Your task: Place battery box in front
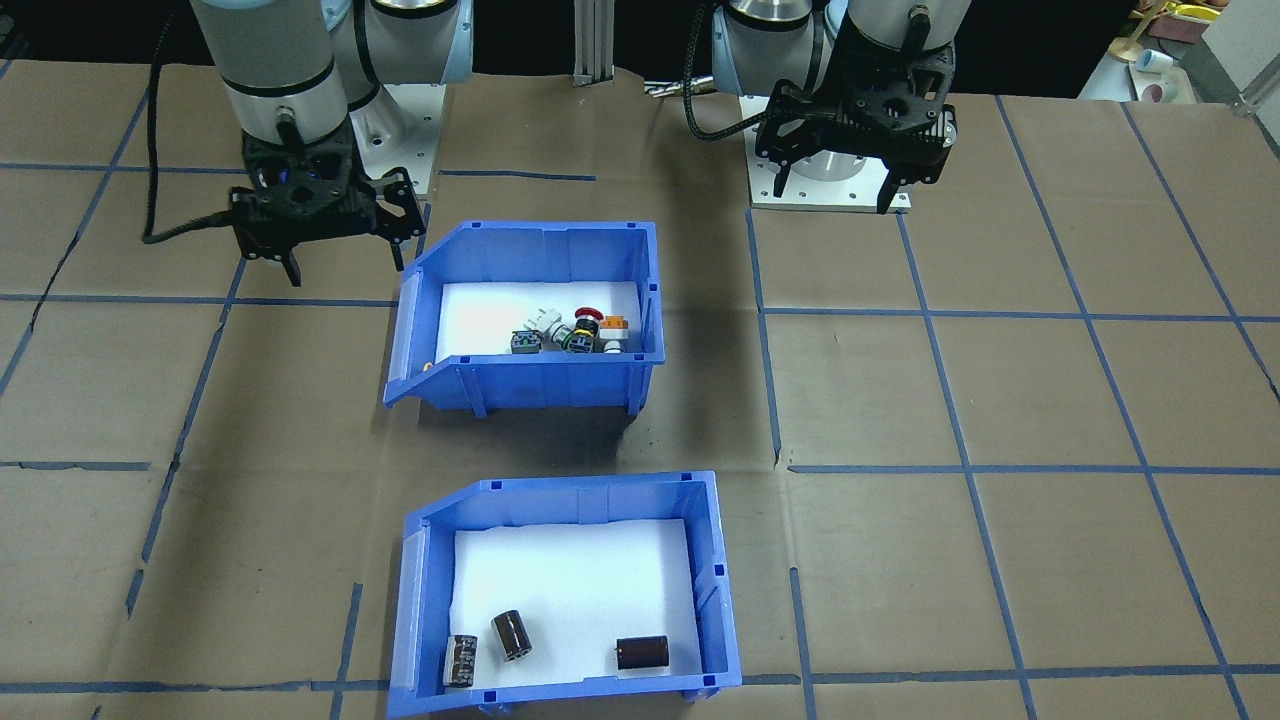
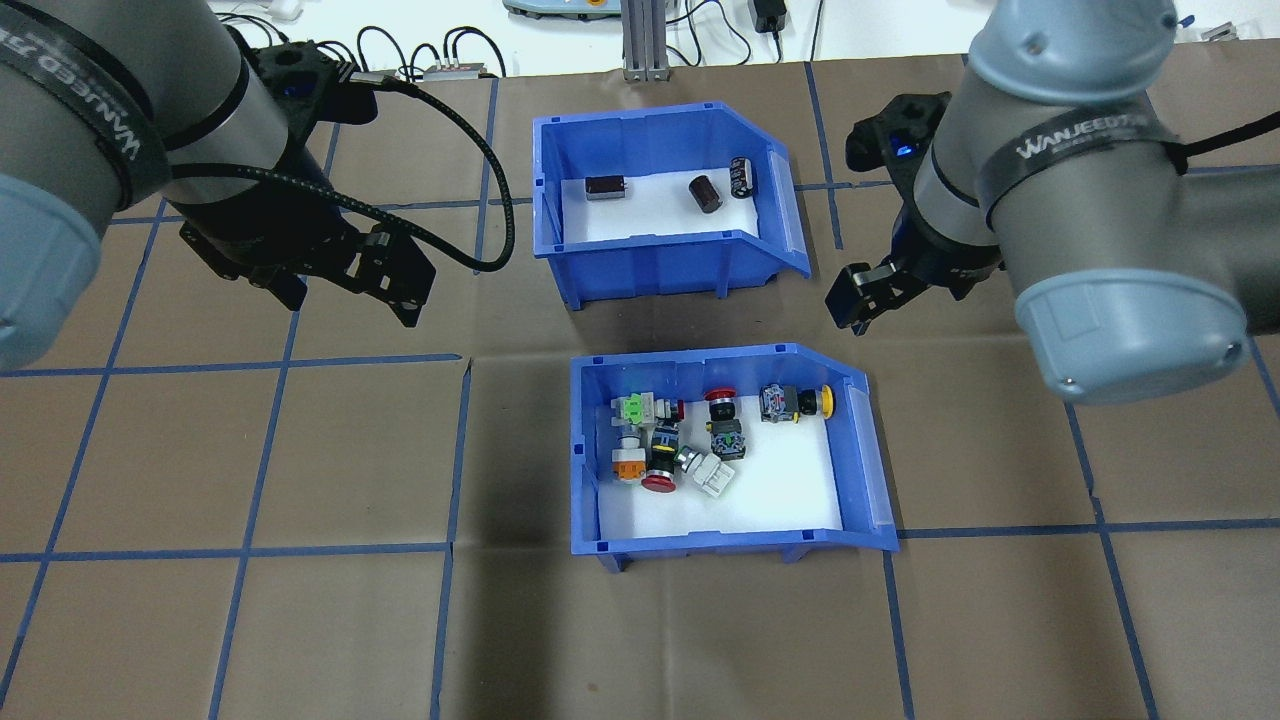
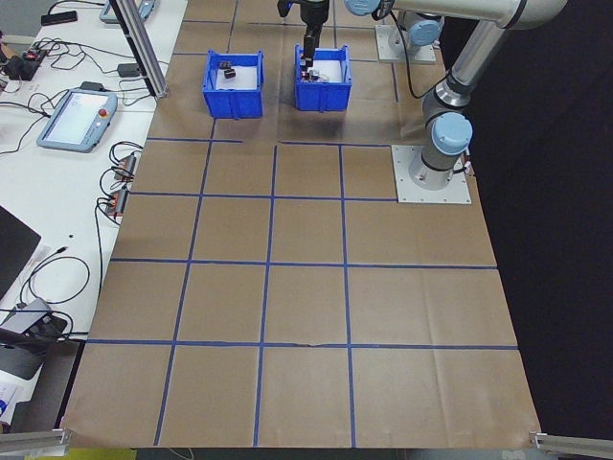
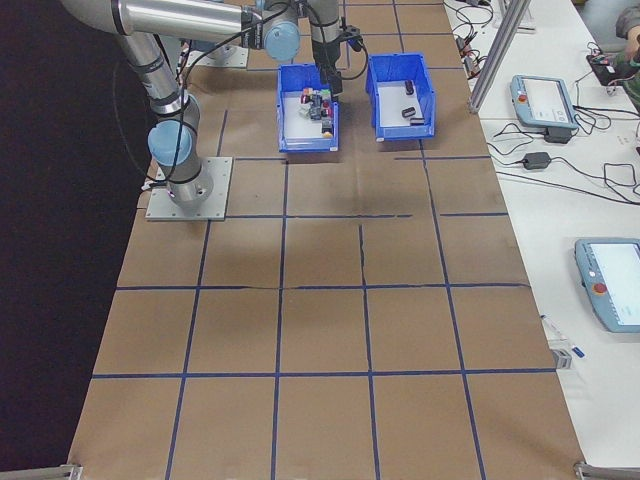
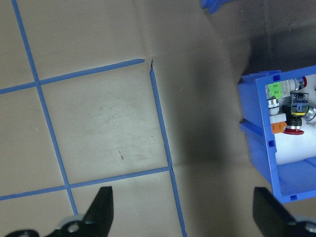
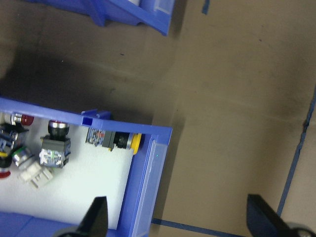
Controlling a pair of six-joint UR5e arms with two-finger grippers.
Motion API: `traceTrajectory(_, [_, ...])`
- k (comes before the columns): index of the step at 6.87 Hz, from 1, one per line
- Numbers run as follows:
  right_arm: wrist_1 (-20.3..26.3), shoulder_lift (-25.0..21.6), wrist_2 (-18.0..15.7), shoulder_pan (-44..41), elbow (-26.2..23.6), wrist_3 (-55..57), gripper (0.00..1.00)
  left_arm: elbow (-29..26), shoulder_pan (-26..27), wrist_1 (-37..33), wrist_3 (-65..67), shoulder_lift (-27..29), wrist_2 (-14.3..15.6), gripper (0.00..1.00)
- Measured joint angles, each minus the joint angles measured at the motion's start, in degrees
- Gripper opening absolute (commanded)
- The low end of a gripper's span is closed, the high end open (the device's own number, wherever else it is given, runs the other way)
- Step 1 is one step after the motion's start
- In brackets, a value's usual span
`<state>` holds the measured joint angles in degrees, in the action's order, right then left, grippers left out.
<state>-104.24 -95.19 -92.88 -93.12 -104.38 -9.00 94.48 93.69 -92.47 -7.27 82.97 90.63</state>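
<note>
Centrally, battery box (image 2: 650, 270) beyond switch bin (image 2: 600, 520), narrow gap between

Blue battery box (image 1: 566, 592), seemingly brown-black batteries (image 1: 641, 652)

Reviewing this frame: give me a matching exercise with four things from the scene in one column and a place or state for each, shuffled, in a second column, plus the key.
1. battery box
2. switch bin
3. left gripper
4. right gripper

A. open, above the sloped lip end of the nearer bin
B. far row, holds three dark cylinders
C. open, above bare taped paper beside a bin
D. nearer the robot, holds colourful push-buttons

Pairs: 1-B, 2-D, 3-C, 4-A
</note>
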Motion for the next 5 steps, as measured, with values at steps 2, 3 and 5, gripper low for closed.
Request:
traceTrajectory(2, [5.4, 1.7, 0.8, 3.0, 6.5, 7.6, 1.00, 0.0, 0.0, -0.1, 0.0, 0.0, 0.0, 0.99])
traceTrajectory(3, [6.5, 3.4, 1.4, 3.4, 8.4, 11.2, 1.00, 0.1, 0.0, -0.2, 0.0, 0.0, 0.1, 0.99])
traceTrajectory(5, [7.0, 4.9, 1.8, 3.5, 9.5, 14.6, 1.00, 0.4, 0.0, -0.2, 0.0, -0.1, 0.0, 0.99])
